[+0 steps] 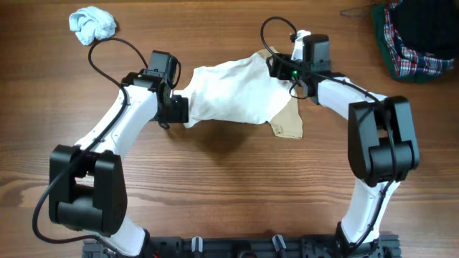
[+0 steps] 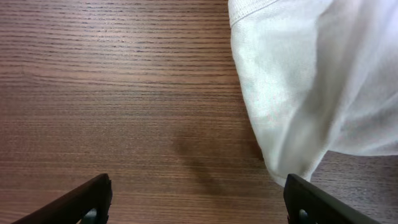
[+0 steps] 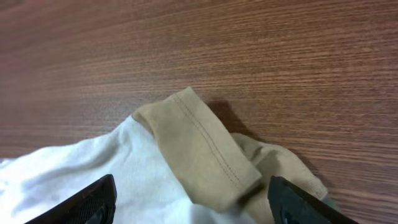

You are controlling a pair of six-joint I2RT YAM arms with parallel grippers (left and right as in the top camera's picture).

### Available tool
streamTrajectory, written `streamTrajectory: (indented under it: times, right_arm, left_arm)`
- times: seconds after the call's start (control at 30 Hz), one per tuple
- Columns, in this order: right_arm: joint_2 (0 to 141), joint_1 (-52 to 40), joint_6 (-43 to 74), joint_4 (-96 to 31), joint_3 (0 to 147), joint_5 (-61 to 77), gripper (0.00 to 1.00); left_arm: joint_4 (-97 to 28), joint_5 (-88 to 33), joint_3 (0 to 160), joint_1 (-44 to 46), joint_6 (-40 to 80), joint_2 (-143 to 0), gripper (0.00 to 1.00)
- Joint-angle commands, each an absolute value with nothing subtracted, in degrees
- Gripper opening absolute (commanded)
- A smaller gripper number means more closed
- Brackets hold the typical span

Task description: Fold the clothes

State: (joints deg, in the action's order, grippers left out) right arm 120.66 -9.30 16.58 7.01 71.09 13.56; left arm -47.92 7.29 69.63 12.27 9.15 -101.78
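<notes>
Overhead view: the white garment [image 1: 233, 93] is lying stretched across the middle of the tabletop [image 1: 229, 186], between the two arms.
Garment, left edge: it is ending at the left fingers [image 1: 177, 109].
Garment, right edge: it is reaching the right fingers [image 1: 278, 69]; a tan sleeve [image 1: 289, 123] is sticking out at the near right corner.
Left fingers: in the left wrist view they are standing apart, gripping nothing. The hemmed edge of the garment is running down the right of that view, and its lower tip is ending just beside one finger.
Right fingers: in the right wrist view they are standing apart. The stitched tan sleeve is lying folded over between them.
Open room: bare wood is showing in front of the garment, toward the arm bases.
Far corners: a crumpled pale cloth [image 1: 92, 25] is sitting far left, and a plaid pile [image 1: 412, 39] is sitting far right, both well apart from the garment.
</notes>
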Motion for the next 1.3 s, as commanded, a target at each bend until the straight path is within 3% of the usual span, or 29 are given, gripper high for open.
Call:
streamTrajectory:
  times: [0.0,0.07,0.23,0.47,0.7,0.77,0.9,1.27]
  right_arm:
    - [122.50,-9.52,19.73,8.45,72.05,12.47,0.76]
    - [123.13,-9.52,19.68,9.13,72.05,12.47,0.73]
    - [123.35,-9.52,19.68,10.04,72.05,12.49,0.52]
    - [123.44,-9.52,19.55,10.31,72.03,12.45,0.45]
    - [125.29,-9.52,19.99,10.87,72.03,11.84,0.30]
    - [126.26,-9.52,21.21,10.96,72.05,11.84,0.16]
    - [126.21,-9.41,20.97,13.32,72.10,10.72,0.06]
    - [123.52,-9.41,17.50,16.01,77.10,5.23,0.04]
  left_arm:
    - [-47.79,6.44,69.32,12.14,9.47,-101.06,0.88]
    - [-47.81,6.44,69.32,12.14,9.45,-101.06,0.88]
    - [-47.81,6.46,69.32,12.14,9.45,-101.06,0.88]
    - [-48.25,6.44,69.32,12.14,9.45,-101.06,0.88]
    - [-48.64,6.44,69.32,12.14,9.47,-101.06,0.88]
    - [-48.62,6.44,69.32,12.14,9.45,-101.06,0.88]
    - [-48.58,6.46,69.32,12.14,9.47,-101.06,0.88]
    - [-48.45,6.44,69.32,12.14,9.47,-101.06,0.88]
